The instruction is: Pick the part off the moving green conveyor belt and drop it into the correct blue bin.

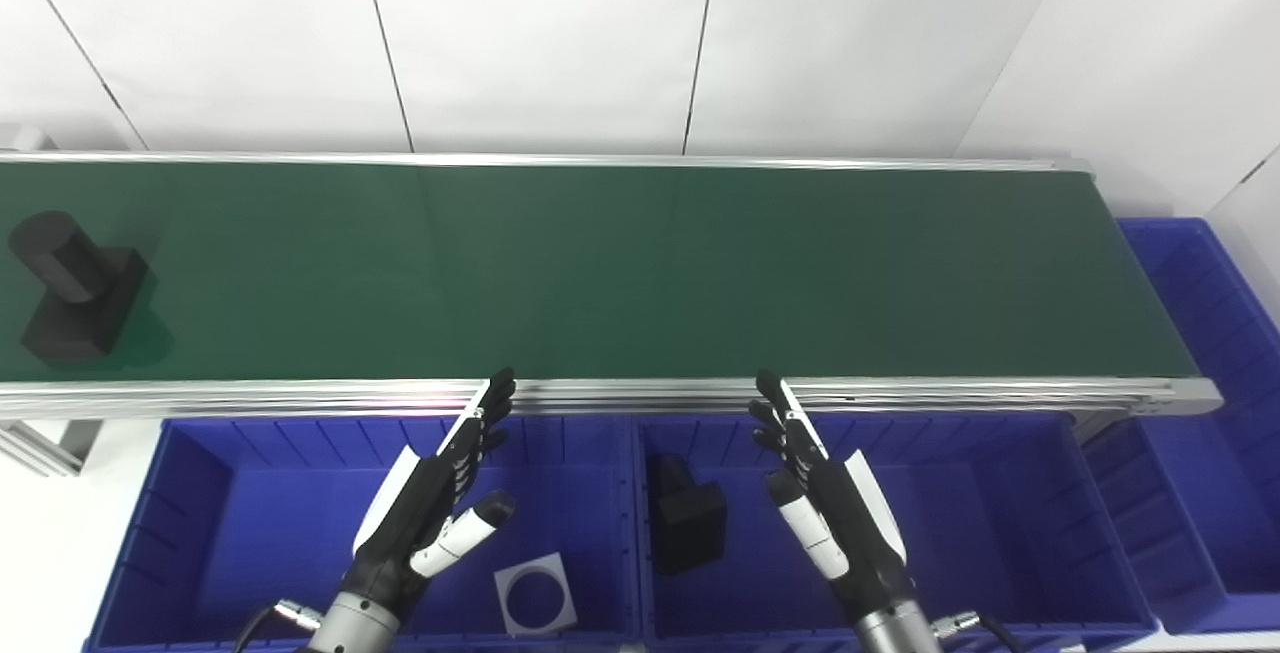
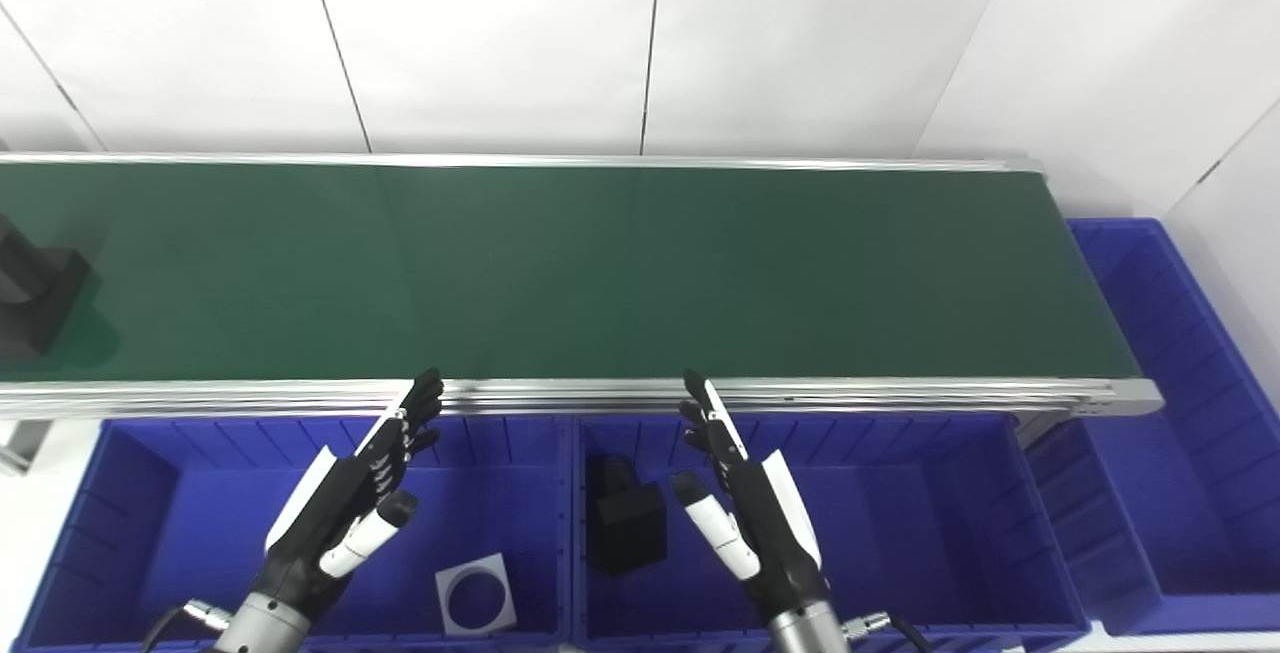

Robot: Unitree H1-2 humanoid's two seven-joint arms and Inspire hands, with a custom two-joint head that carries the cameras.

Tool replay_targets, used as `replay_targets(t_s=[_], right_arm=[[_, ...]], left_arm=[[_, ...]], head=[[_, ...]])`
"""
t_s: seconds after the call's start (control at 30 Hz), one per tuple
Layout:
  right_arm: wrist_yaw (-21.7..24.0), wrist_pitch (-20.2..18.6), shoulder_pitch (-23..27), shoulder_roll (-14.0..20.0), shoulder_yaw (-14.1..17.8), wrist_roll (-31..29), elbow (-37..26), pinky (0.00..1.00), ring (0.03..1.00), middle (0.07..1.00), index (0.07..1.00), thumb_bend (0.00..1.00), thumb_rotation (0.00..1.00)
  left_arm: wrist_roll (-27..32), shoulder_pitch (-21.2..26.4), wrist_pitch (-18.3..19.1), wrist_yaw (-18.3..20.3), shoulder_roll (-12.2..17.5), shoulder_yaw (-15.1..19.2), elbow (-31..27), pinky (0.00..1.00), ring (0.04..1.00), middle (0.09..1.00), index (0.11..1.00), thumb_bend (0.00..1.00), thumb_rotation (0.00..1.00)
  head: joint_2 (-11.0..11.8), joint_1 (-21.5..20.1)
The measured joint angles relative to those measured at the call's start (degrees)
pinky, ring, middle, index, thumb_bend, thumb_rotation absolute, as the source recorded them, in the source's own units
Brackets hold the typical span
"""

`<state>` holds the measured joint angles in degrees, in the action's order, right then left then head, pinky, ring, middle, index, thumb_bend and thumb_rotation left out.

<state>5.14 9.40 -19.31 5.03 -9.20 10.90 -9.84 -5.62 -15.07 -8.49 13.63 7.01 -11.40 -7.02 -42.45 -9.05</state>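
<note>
Left hand [image 1: 425, 513]: hovering over the left bin [image 1: 200, 533], fingers spread, gripping nothing.
Right hand [image 1: 835, 508]: hovering over the middle bin [image 1: 1000, 523], fingers apart, carrying nothing.
Part [image 1: 75, 283]: black, sitting at the belt's [image 1: 640, 273] far left end, well apart from both hands.
Bin contents: a grey square plate with a round hole [image 1: 536, 593] lying in the left bin; a black block [image 1: 688, 513] lying in the middle bin.
Right-end bin [image 1: 1215, 413]: being cut off by the picture edge.

Black part [image 1: 72, 285] on belt [image 1: 640, 273], far left.
</note>
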Motion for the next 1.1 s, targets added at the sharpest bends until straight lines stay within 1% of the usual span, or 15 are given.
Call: replay_targets(t_s=[0.1,0.23,0.3,0.53,0.73,1.0,1.07,1.1], right_arm=[[0.0,0.0,0.0,0.0,0.1,-0.1,0.0,0.90,0.952,0.984,0.995,0.69,1.00],[0.1,0.0,0.0,0.4,0.2,-1.1,0.0,0.92,0.967,0.994,1.000,0.67,1.00],[0.2,0.0,0.0,0.7,0.2,-1.3,0.0,0.91,0.966,0.996,1.000,0.67,1.00],[0.2,0.0,0.0,1.6,0.3,-1.4,0.1,0.91,0.963,0.996,1.000,0.67,1.00],[0.2,0.0,0.0,1.7,0.3,-1.4,0.1,0.91,0.963,0.997,1.000,0.67,1.00],[0.1,0.0,0.0,1.7,0.3,-1.3,0.2,0.91,0.967,0.999,1.000,0.66,1.00],[0.1,0.0,0.0,1.7,0.3,-1.3,0.2,0.91,0.968,0.997,1.000,0.66,1.00],[0.1,0.0,0.0,1.7,0.3,-1.3,0.2,0.91,0.969,0.998,1.000,0.65,1.00]], left_arm=[[-0.1,0.0,0.2,-0.6,-0.3,0.1,0.0,0.95,0.985,0.998,0.986,0.79,0.86],[0.2,0.0,1.4,-1.0,-1.4,0.0,0.0,0.97,0.991,1.000,1.000,0.80,0.85],[0.8,-0.1,2.3,-1.1,-2.1,0.0,-0.1,0.98,0.994,1.000,1.000,0.80,0.84],[2.6,-0.2,3.5,-1.1,-3.5,-0.1,-0.1,0.98,0.992,1.000,1.000,0.80,0.84],[2.6,-0.3,3.7,-1.1,-3.6,-0.2,-0.1,0.95,0.984,1.000,1.000,0.80,0.83],[2.5,-0.3,3.7,-1.1,-3.4,-0.2,-0.1,0.94,0.985,1.000,1.000,0.82,0.83],[2.5,-0.3,3.7,-1.1,-3.4,-0.2,0.0,0.94,0.985,1.000,1.000,0.82,0.83],[2.4,-0.3,3.7,-1.1,-3.4,-0.2,0.0,0.94,0.984,1.000,1.000,0.82,0.83]], head=[[0.1,0.7],[0.5,2.7],[0.5,2.8],[1.0,4.0],[1.1,4.0],[1.3,4.0],[1.4,4.2],[1.9,5.4]])
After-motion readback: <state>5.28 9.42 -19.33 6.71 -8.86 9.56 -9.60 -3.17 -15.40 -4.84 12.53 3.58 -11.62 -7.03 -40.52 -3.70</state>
